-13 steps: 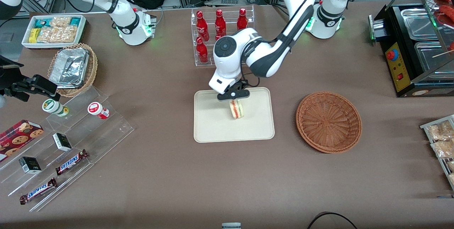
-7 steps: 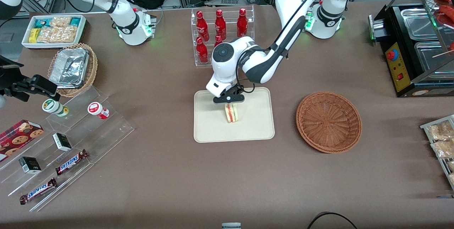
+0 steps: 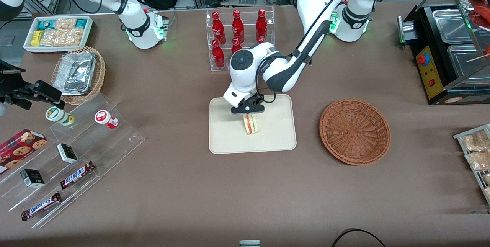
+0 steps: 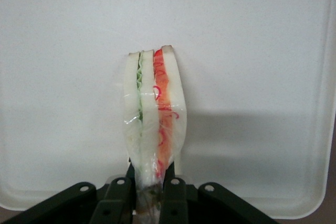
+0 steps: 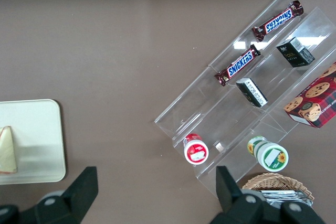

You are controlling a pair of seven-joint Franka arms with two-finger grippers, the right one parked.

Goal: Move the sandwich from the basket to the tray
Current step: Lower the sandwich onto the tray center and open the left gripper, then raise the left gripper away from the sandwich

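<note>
Three views show us this moment, and we take the front one first. Our left gripper (image 3: pixel 249 111) hangs over the tray (image 3: pixel 224 139), clamped on the upper end of the sandwich (image 3: pixel 251 124), which stands on edge with its layers facing the camera. Taking the tray as a clock face, the sandwich sits near the centre, nudged slightly toward twelve o'clock. Its lower edge looks to be at or just above the tray floor; we cannot tell from here whether it touches. The basket (image 3: pixel 355 131) lies at about three o'clock from the tray, apart from it and with nothing in it, so we judge the carry is done and only the release remains. We hold the wedge by its narrow end, which probably lets the wider edge meet the tray first and keeps the fingers clear of the rim. In the left wrist view, the fingers (image 4: pixel 170 190) pinch the wrapped sandwich (image 4: pixel 152 114) between them, the clear film creased at the grip, and the cream tray (image 4: pixel 63 51) fills the background on all sides, confirming we are well inside its rim. In the right wrist view, a corner of the tray (image 5: pixel 44 145) shows with the sandwich (image 5: pixel 7 150) upon or just over it.
</note>
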